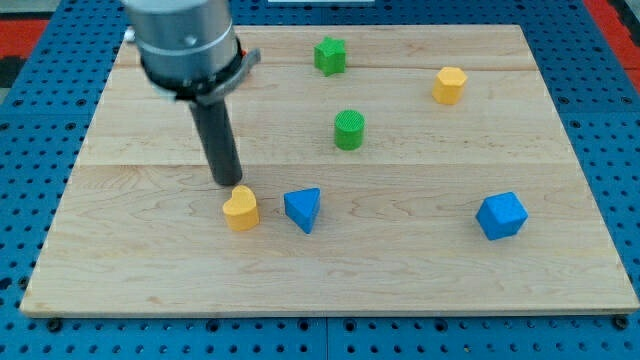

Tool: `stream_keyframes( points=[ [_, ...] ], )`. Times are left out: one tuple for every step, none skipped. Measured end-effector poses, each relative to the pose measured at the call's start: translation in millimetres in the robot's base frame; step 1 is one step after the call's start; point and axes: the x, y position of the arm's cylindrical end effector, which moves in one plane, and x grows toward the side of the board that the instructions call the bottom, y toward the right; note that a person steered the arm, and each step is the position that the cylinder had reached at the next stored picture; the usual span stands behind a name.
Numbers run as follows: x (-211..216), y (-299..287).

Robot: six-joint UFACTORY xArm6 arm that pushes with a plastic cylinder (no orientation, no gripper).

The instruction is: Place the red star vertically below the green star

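Green star (330, 55) sits ridged near the wooden board's (560, 270) top edge, and your fingerless tip (227, 184) hovers just above the yellow heart (240, 209).

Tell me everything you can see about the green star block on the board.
The green star is a small, bright green block with a notched outline and flat top, matte like painted wood or plastic. It sits flat on the wooden board near the view's top, a little right of centre, touching nothing. The green cylinder lies below it and the yellow hexagon to its right. My tip is far off at lower left, just above the yellow heart. The red star shows only partly, behind my arm.
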Motion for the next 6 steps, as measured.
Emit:
stream_keyframes(
  points=[
    [-25.8,4.3],
    [-28.9,25.7],
    [-62.5,46.2],
    [-88.9,44.3],
    [-88.2,-1.0],
    [-103.2,-97.7]
  ],
)
